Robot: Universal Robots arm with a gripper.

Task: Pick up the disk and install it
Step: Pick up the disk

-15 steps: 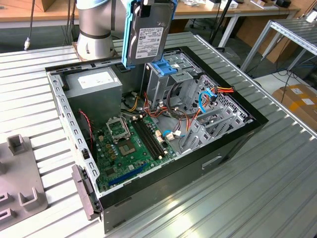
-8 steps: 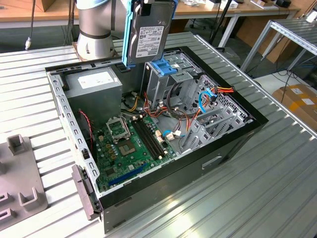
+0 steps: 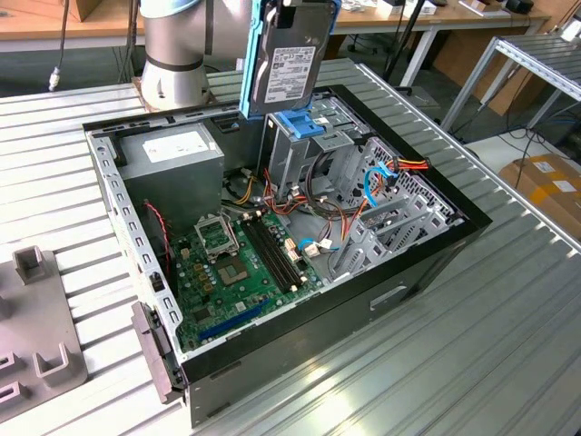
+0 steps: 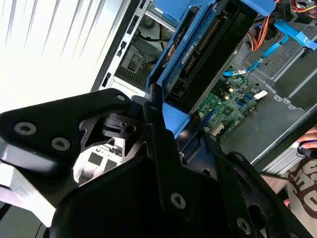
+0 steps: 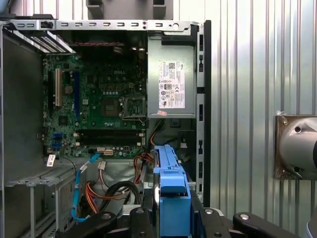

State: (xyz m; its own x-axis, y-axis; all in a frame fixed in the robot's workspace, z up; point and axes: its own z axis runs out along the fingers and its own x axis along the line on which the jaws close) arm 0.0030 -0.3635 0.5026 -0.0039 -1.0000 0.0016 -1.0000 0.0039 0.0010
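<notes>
Hand (image 5: 171,220) around disk (image 3: 289,64), just above cage (image 3: 313,150)

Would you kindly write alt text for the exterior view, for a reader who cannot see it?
The disk, label facing the camera, hangs upright over the metal drive cage of an open computer case. Inside lie a green motherboard, a grey power supply and coloured cables. The arm's grey base stands behind the case on a ribbed metal table.
</notes>
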